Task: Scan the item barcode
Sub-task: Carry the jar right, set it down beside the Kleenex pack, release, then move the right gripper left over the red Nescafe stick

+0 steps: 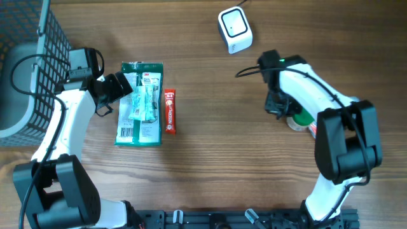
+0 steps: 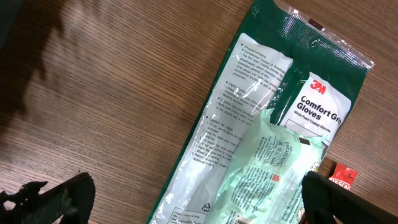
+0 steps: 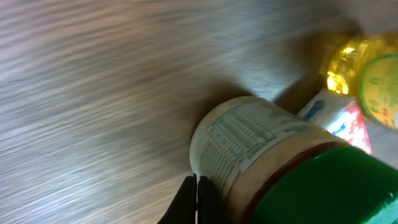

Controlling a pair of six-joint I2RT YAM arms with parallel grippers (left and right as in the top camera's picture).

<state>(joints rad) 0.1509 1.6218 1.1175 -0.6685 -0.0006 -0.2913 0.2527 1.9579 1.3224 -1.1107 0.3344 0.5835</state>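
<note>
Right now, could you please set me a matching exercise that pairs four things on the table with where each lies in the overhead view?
1. Comfort Grip Gloves pack
2. white barcode scanner
3. green-lidded jar
4. wire basket

a. far left edge
b. beside the red packet
c. top, just right of centre
d. tucked under the right arm

Pairs: 1-b, 2-c, 3-d, 4-a.

A shop-checkout setup on a wooden table (image 1: 210, 165): barcode scanner (image 1: 234, 28), wire basket (image 1: 57, 32), packaged goods (image 1: 140, 105).
</note>
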